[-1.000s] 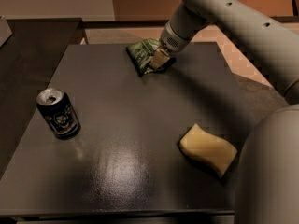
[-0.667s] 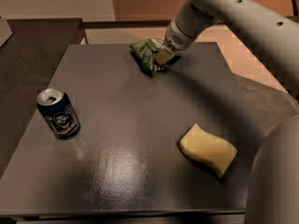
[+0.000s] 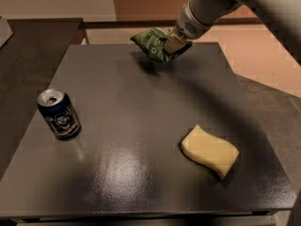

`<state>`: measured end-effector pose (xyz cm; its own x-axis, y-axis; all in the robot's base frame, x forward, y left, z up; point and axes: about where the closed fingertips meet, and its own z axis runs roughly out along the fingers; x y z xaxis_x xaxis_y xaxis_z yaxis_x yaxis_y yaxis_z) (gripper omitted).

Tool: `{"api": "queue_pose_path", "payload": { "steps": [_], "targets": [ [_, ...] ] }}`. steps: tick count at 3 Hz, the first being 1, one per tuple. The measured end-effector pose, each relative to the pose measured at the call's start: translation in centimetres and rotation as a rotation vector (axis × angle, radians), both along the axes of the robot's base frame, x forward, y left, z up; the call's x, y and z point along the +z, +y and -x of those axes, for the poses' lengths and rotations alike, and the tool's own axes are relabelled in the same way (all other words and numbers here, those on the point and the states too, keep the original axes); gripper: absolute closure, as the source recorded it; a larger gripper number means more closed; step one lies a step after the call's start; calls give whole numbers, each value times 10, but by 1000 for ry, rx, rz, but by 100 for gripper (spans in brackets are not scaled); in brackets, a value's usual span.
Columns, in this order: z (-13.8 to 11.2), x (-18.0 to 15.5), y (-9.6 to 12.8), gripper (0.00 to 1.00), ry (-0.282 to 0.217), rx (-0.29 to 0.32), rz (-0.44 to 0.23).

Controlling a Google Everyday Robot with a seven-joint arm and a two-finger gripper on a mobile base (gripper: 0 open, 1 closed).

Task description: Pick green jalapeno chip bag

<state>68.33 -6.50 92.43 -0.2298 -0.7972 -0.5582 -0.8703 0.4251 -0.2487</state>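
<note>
1. Nearest, in the lower right of the frame, the yellow sponge (image 3: pixel 209 150) lay flat on the dark table (image 3: pixel 141 107), in the same spot as a second earlier.

2. At middle left, the can (image 3: pixel 59 114) stood upright, likewise unmoved and well apart from the action.

3. At the far edge, top centre of the frame, came the change. The green jalapeno chip bag (image 3: pixel 150 44) had lain on the table under the fingers a second before. It now sat higher in the frame, with a separate dark shadow on the surface below it. It appeared to be off the table.

4. The gripper (image 3: pixel 173 45), reaching in from the upper right on the pale arm (image 3: pixel 211 4), was clamped on the bag's right end, with the foil pinched between the fingers.

5. For the task, I judged that the grasp had held and the pick was essentially made. What remained was to keep hold and gain more clearance.

6. The bag's long axis ran roughly left to right across the frame, dipping slightly toward the held right end. Its free end pointed to the upper left, with the printed face toward the camera.
</note>
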Motion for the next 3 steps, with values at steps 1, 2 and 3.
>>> {"api": "queue_pose_path", "payload": {
  "steps": [1,2,3],
  "targets": [
    [17,38,-7,100,-64,28,-5],
    [30,77,-12,100,-125,65,-6],
    [39,114,-9,100,-190,132,5]
  ]
}}
